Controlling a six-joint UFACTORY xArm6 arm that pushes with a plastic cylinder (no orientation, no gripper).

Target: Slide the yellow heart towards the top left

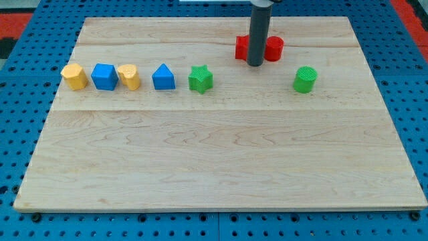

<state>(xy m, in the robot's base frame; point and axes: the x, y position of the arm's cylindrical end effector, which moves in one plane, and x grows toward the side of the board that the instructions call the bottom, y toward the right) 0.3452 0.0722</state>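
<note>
The yellow heart (130,76) sits on the wooden board (221,154) at the left, in a row of blocks. To its left are a blue block (104,76) and a yellow block (74,76). To its right are a blue triangular block (163,77) and a green star (200,79). My tip (255,63) is near the view's top centre, far to the right of the yellow heart. It stands in front of two red blocks, one (242,47) to its left and one (274,48) to its right.
A green cylinder (305,79) stands at the right of the board. The board lies on a blue pegboard surface (20,120). The rod (259,30) rises out of the view's top.
</note>
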